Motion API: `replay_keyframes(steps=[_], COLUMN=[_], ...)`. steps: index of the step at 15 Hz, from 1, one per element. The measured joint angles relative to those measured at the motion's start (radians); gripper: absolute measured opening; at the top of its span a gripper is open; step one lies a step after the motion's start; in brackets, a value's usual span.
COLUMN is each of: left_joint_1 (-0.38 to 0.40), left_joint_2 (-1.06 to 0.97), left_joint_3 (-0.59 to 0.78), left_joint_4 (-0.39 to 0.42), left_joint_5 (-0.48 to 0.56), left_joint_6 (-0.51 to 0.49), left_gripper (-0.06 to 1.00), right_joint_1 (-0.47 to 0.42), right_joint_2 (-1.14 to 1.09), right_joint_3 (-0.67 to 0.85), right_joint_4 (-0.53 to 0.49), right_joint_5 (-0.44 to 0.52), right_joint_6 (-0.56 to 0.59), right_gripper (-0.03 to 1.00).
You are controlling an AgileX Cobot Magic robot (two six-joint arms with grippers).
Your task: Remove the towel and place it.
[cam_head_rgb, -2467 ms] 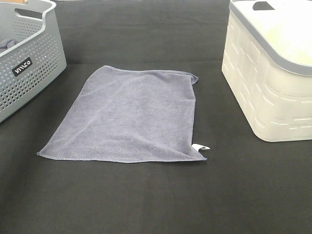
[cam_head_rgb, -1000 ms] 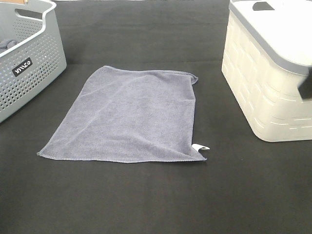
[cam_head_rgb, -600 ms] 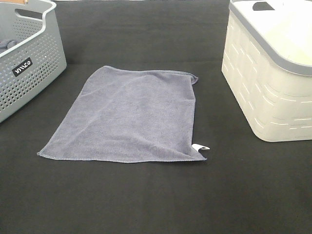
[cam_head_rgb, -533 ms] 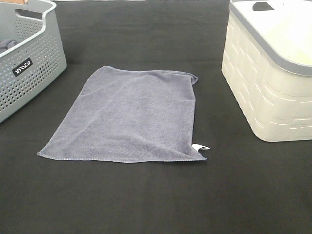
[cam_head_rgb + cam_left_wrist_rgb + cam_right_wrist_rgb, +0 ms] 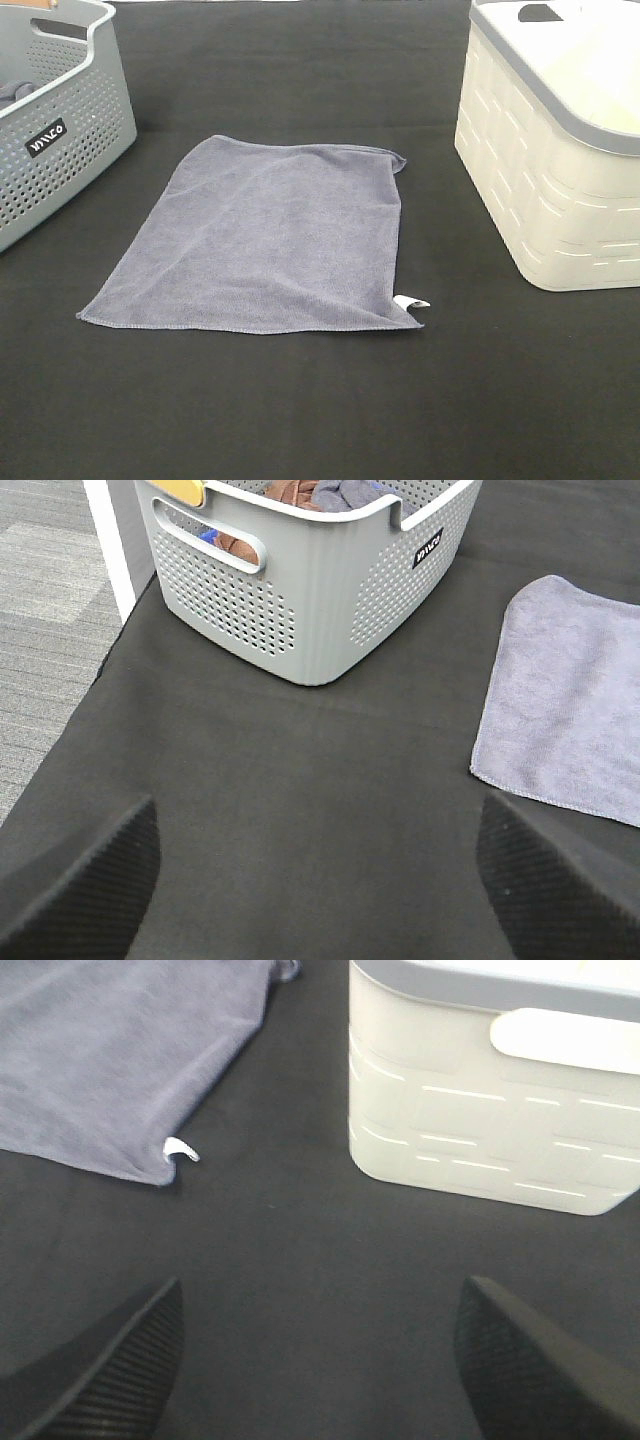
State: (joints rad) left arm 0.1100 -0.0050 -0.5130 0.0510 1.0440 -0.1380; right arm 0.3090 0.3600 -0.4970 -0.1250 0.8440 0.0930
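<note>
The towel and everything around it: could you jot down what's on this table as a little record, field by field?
towel: grey-lavender, spread flat on the black table, between the two baskets
tag: small, white, at the towel's near corner on the cream basket's side
grey basket: perforated, at the left, holds bundled cloths
cream basket: at the right, grey rim, apart from the towel
left gripper: jaws wide apart, empty, above bare table
right gripper: jaws wide apart, empty, near the tag corner
towel touched: no
</note>
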Motion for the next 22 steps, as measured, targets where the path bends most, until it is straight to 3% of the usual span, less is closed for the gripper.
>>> replay_keyframes(steps=[7,10,13,17,22], left_joint_1=[-0.077,-0.077,-0.077,-0.077,-0.077], left_joint_2=[0.000,0.000,0.000,0.000,0.000], left_joint_3=[0.000,0.000,0.000,0.000,0.000], left_joint_4=[-0.001,-0.001,-0.001,-0.001,-0.001], left_joint_5=[0.000,0.000,0.000,0.000,0.000], left_joint_6=[0.045,0.048,0.049,0.049,0.049], left_gripper=[0.80,0.80,0.80,0.80,0.80], right_joint_1=[0.000,0.000,0.000,0.000,0.002], right_joint_2=[-0.097,-0.142,-0.215,-0.362,-0.364], right_joint_3=[-0.016,-0.017,-0.005,-0.003,-0.003], right_joint_4=[0.147,0.148,0.145,0.143,0.143], right_joint_5=[0.090,0.111,0.202,0.204,0.204], right_joint_6=[-0.165,-0.180,-0.185,-0.181,-0.178], right_gripper=[0.72,0.71,0.71,0.67,0.66])
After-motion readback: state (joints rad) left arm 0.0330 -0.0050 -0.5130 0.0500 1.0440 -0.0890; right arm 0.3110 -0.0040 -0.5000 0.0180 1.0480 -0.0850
